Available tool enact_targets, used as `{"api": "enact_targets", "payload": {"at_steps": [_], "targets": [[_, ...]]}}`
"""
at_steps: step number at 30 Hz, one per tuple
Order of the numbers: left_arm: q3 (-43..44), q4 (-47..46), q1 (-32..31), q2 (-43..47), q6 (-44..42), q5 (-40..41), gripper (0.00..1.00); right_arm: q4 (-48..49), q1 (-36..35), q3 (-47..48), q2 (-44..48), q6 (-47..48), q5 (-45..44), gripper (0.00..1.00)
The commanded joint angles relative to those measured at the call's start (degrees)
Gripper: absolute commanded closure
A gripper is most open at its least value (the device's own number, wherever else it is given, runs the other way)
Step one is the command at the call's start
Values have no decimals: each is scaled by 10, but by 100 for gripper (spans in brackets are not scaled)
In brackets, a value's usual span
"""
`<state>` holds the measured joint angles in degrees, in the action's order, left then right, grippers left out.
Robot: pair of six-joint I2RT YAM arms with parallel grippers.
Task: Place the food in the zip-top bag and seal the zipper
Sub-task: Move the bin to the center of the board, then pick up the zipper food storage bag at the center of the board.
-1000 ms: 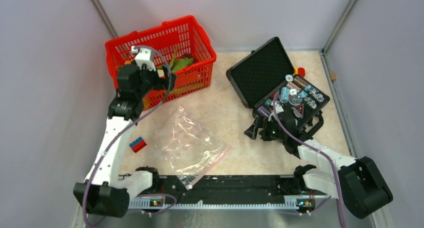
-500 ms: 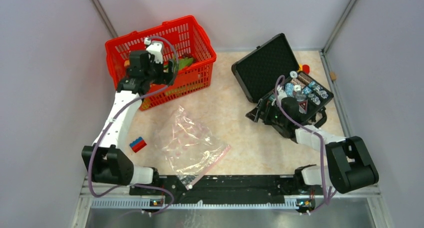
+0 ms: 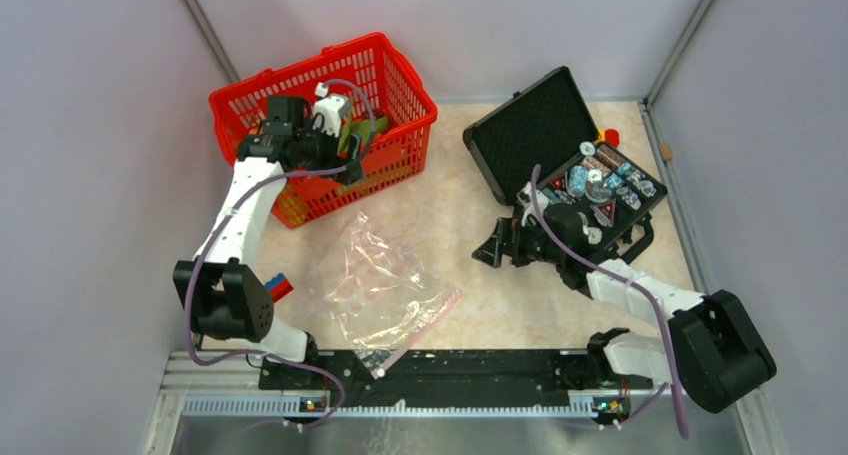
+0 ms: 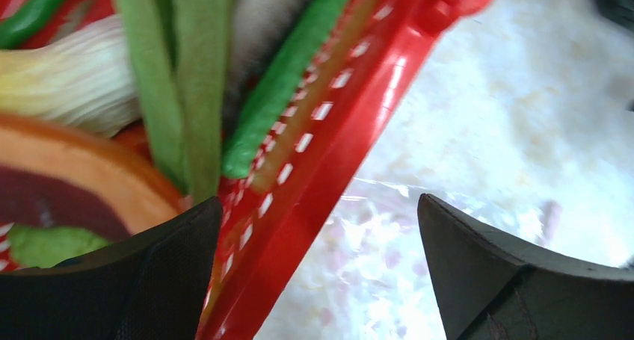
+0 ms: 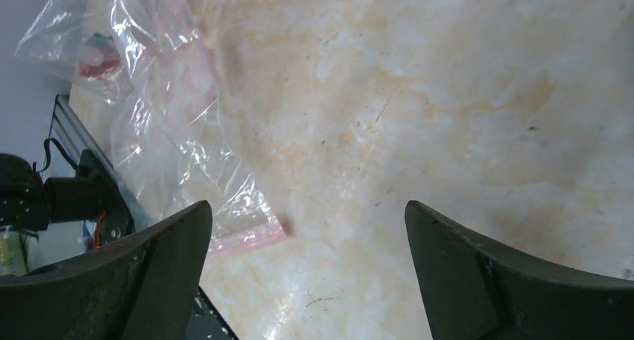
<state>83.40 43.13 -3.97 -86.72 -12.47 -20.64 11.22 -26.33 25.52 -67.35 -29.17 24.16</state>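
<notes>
The clear zip-top bag lies flat on the table in front of the basket, its pale pink zipper strip along the near right edge. The strip's end also shows in the right wrist view. The toy food sits in the red mesh basket: green pods, a pale corn-like piece and an orange piece. My left gripper is open and empty over the basket's near rim. My right gripper is open and empty above bare table, right of the bag.
An open black hard case with poker chips stands at the right behind my right arm. A small red-and-blue block lies left of the bag. Grey walls close in both sides and the back.
My left gripper has come down over the basket's near rim. My right gripper has moved left, away from the case and toward the bag.
</notes>
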Motion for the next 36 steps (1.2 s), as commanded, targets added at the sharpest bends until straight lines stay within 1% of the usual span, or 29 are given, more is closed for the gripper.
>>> {"api": "enact_targets", "payload": {"at_steps": [1, 3, 5, 8, 10, 11, 14, 17, 19, 20, 25, 27, 28, 30, 34, 36], "targets": [[0, 123, -32, -14, 9, -158, 1, -13, -49, 14, 8, 1, -12, 2], [-2, 113, -56, -15, 34, -166, 1, -7, -76, 15, 2, 3, -14, 2], [-3, 102, -94, -12, 53, -161, 1, 2, -102, 14, -5, 10, -16, 4], [-10, 69, -138, -7, 86, -120, 1, 1, -136, 17, -22, 21, -37, 9], [-11, 55, -142, -7, 108, -93, 1, 5, -150, 19, -40, 24, -55, 17], [-8, 54, -142, -6, 115, -69, 1, 12, -158, 22, -51, 26, -58, 19], [-8, 37, -141, 16, 123, 0, 1, 41, -185, 40, -94, 37, -50, 22], [-17, 13, -141, 64, 123, 61, 1, 70, -206, 72, -153, 48, -33, 26], [-29, -12, -141, 102, 123, 99, 1, 86, -215, 94, -197, 46, -30, 30], [-36, -25, -141, 122, 138, 115, 1, 91, -218, 105, -215, 41, -33, 32], [-90, -98, -141, 240, 152, 181, 1, 90, -226, 145, -276, 32, -55, 48], [-106, -113, -141, 280, 152, 182, 1, 100, -227, 144, -282, 30, -53, 56], [-111, -117, -141, 295, 151, 176, 1, 104, -227, 142, -281, 29, -51, 58], [-118, -120, -141, 315, 151, 151, 1, 115, -227, 135, -273, 24, -37, 74], [-144, -135, -141, 341, 166, 84, 1, 145, -227, 108, -245, 2, -34, 100], [-155, -143, -140, 346, 175, 52, 1, 135, -226, 98, -227, -1, -47, 100]]}}
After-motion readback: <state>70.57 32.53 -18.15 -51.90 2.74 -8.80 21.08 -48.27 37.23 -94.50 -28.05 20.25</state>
